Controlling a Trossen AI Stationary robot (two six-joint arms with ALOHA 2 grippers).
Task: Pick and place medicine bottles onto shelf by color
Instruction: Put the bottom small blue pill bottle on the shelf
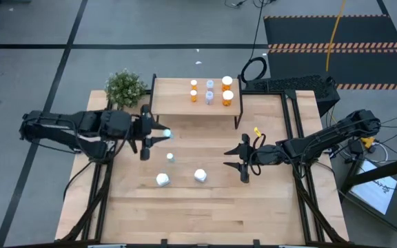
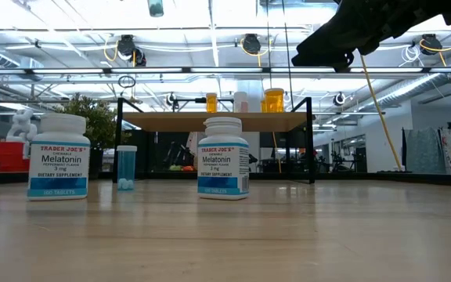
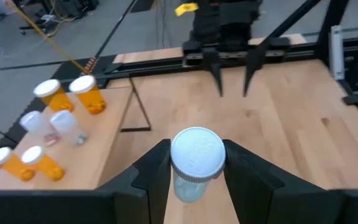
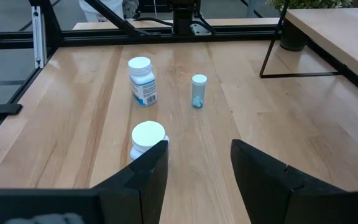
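My left gripper [image 1: 156, 136] is shut on a pale-bodied, white-capped medicine bottle [image 3: 195, 163], held above the table off the shelf's near left corner. The shelf [image 1: 176, 103], light wood on black legs, stands at the far middle with several orange bottles [image 1: 227, 84] and pale bottles [image 1: 209, 98] upright on it. Standing upright on the tabletop are two white Melatonin bottles [image 1: 163, 180] [image 1: 200, 176] and a small blue bottle [image 1: 170, 158]. My right gripper [image 1: 243, 162] hangs open to their right, with nothing between its fingers [image 4: 143, 171]. My left gripper pinches the bottle between its two fingers, on opposite sides of its body just under the white cap [image 3: 180, 180]. The fingers come from the table's left, slanting a little downward. The bottle sits cap-up, lifted clear of the table.
A potted green plant [image 1: 125, 87] stands by the shelf's left end. Black frame rails [image 1: 291, 120] run along the table's right side. Bare tabletop lies toward the near edge [image 1: 205, 220].
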